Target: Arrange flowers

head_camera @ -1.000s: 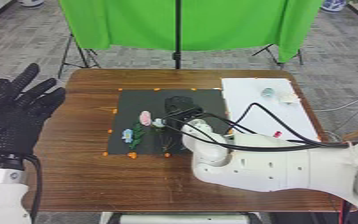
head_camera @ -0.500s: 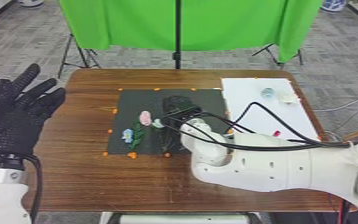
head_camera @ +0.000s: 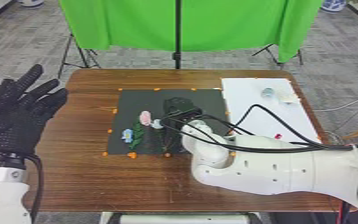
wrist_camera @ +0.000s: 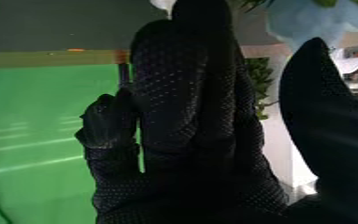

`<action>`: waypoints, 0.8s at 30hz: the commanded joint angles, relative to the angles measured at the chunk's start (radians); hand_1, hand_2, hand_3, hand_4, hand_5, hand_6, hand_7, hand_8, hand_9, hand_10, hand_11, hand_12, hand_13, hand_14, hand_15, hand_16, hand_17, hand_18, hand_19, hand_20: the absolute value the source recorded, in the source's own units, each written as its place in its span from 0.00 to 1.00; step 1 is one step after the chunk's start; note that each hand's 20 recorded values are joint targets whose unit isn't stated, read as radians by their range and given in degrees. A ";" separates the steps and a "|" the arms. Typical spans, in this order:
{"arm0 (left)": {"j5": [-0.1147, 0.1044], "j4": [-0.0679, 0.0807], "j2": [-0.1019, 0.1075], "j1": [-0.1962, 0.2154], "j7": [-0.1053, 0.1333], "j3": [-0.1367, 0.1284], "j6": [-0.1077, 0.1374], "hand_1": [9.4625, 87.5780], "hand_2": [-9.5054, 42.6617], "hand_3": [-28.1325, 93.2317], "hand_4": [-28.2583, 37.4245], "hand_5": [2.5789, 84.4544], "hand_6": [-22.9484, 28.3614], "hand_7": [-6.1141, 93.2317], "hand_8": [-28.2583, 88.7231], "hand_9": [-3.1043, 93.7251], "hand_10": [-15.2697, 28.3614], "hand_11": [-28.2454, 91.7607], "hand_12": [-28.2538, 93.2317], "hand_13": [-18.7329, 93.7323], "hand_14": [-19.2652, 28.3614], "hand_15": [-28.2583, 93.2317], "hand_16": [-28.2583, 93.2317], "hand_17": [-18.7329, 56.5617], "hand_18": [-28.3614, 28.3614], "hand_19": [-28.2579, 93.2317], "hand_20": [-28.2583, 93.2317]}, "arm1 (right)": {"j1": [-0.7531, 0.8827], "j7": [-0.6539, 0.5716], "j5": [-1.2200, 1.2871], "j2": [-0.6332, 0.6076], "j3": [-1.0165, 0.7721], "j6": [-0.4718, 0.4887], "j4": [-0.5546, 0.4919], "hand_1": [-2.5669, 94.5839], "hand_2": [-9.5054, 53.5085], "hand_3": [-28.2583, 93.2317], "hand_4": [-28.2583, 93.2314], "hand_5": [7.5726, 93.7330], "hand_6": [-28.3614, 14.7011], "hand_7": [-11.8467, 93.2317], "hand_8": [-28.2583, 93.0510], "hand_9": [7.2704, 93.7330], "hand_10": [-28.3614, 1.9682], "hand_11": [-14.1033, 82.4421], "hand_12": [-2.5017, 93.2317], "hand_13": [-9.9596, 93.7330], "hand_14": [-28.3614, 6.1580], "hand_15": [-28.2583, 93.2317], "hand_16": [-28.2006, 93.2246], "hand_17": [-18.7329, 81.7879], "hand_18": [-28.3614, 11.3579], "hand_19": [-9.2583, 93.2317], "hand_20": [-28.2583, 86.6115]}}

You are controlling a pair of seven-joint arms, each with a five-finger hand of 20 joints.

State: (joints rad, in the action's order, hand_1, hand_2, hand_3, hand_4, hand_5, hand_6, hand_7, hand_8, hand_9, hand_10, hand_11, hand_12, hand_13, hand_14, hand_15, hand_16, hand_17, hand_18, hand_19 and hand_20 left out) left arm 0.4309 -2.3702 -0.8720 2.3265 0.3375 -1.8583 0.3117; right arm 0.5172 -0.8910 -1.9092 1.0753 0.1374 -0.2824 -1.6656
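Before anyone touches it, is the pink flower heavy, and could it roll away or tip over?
The pink flower is probably light, since its head looks small near the right hand. That long, rounded head might roll a little if pushed. Tipping seems unlikely, because it already lies on the dark mat.

You are looking into what seems to be a robotics lab or test studio. Two white robot arms (head_camera: 273, 172) are reaching over a brown wooden desk (head_camera: 95, 185), and black cables (head_camera: 278, 148) are running along one of them. Small orange marks (head_camera: 132, 155) are edging a dark mat (head_camera: 133, 102) on the desk. Beyond it, a green cloth (head_camera: 238, 25) is hanging like a studio backdrop, thin black stand legs (head_camera: 66, 55) are standing near it, and grey carpeting (head_camera: 24, 47) is covering the floor.
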 commanded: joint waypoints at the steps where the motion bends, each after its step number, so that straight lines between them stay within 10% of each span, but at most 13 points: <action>1: 0.009 0.010 -0.010 0.003 -0.019 0.002 -0.012 0.12 0.36 0.86 0.00 0.36 0.61 0.21 0.16 0.34 0.80 0.45 0.32 0.38 0.99 0.68 0.15 0.16 1.00 0.80 0.21 | -0.043 -0.011 0.008 -0.019 0.016 -0.109 -0.011 0.33 0.17 0.89 0.03 0.71 0.65 0.26 0.13 0.94 0.57 0.42 0.21 0.89 0.64 0.73 0.37 0.61 0.18 1.00 0.60; 9: 0.013 0.008 -0.010 0.004 -0.017 0.000 -0.016 0.12 0.36 0.86 0.00 0.36 0.61 0.21 0.16 0.34 0.80 0.45 0.32 0.38 0.99 0.68 0.15 0.16 0.99 0.80 0.21 | -0.047 -0.021 -0.007 -0.008 0.023 -0.116 -0.021 0.36 0.25 0.92 0.00 0.78 0.68 0.26 0.18 0.96 0.57 0.41 0.21 0.91 0.65 0.72 0.38 0.63 0.17 1.00 0.60; 18: 0.009 0.009 -0.005 -0.002 -0.008 0.006 -0.009 0.12 0.36 0.86 0.00 0.36 0.61 0.21 0.16 0.34 0.80 0.45 0.32 0.38 0.99 0.68 0.15 0.16 1.00 0.81 0.21 | 0.054 0.079 0.169 -0.008 -0.226 0.320 -0.006 0.29 0.41 0.98 0.05 0.54 0.71 0.24 0.13 0.94 0.55 0.42 0.21 0.90 0.63 0.74 0.39 0.62 0.14 1.00 0.63; 24: 0.004 0.003 -0.001 0.013 0.010 0.001 -0.006 0.12 0.36 0.86 0.00 0.36 0.61 0.21 0.16 0.34 0.80 0.45 0.32 0.38 0.99 0.68 0.15 0.16 0.99 0.81 0.21 | 0.059 0.053 0.193 0.008 -0.259 0.415 0.015 0.28 0.42 0.99 0.06 0.49 0.72 0.25 0.12 0.95 0.55 0.45 0.22 0.90 0.63 0.74 0.38 0.62 0.13 1.00 0.64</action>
State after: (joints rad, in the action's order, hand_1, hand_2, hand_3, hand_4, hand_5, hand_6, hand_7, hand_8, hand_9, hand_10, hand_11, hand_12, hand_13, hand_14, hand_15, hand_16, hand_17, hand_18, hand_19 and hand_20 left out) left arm 0.4367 -2.3675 -0.8729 2.3195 0.3326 -1.8561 0.3088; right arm 0.5885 -0.8016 -1.6988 1.0657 -0.1208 0.1173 -1.6728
